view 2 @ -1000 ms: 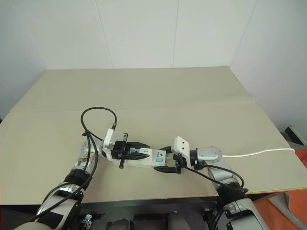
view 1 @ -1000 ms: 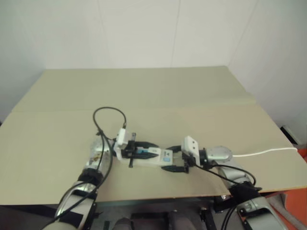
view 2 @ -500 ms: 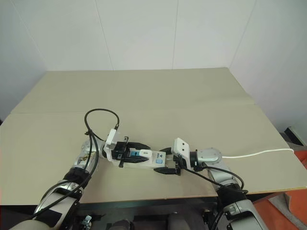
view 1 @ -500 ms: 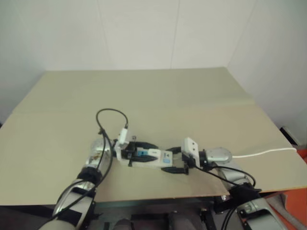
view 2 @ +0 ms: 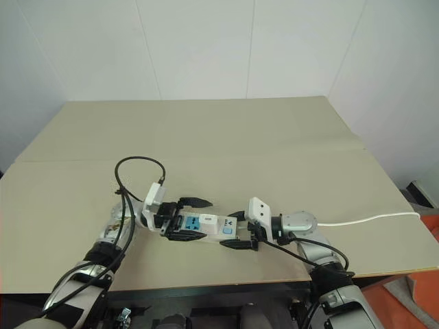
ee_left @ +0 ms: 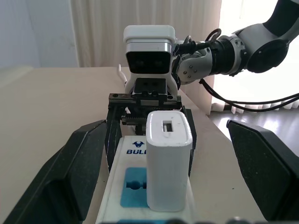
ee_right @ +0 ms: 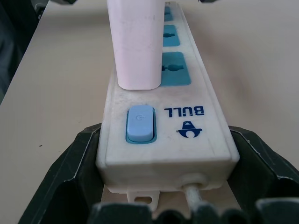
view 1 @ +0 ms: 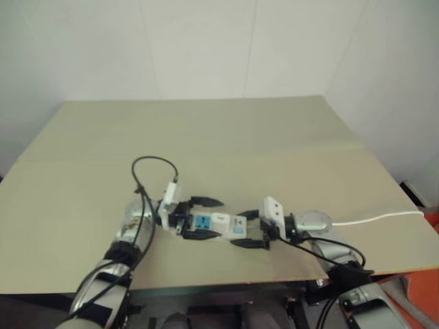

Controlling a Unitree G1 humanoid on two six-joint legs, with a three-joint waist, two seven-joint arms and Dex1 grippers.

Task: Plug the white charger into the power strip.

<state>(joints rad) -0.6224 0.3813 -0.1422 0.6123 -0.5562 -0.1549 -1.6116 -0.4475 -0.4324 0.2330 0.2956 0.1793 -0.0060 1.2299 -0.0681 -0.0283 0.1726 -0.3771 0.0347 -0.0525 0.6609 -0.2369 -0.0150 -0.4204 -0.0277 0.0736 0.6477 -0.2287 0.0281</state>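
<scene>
Our surface (view 2: 274,137) carries the power strip (view 2: 206,227), which lies lengthwise between our two sets of fingers. The white charger (ee_left: 168,165) stands upright on the strip, seated in the socket nearest the switch end, with a blue socket face showing beside it.

What has just changed is on the left: a second ago our left fingers (view 2: 188,219) were clamped shut around the charger, and now they have sprung wide open, one black finger on each side of it and both clear of its walls. The charger stands without their help, so we judge the plug to be home and the task all but done; what remains is to draw back without knocking it.

Our right fingers (view 2: 236,229) have not moved. They straddle the switch end of the strip, spread wide, one along each long edge, close against it, bracing it. From that wrist the blue switch (ee_right: 139,123) sits right between them.

Our left forearm lies low over the surface, fingers pointing across toward the right ones; the right arm mirrors it.
</scene>
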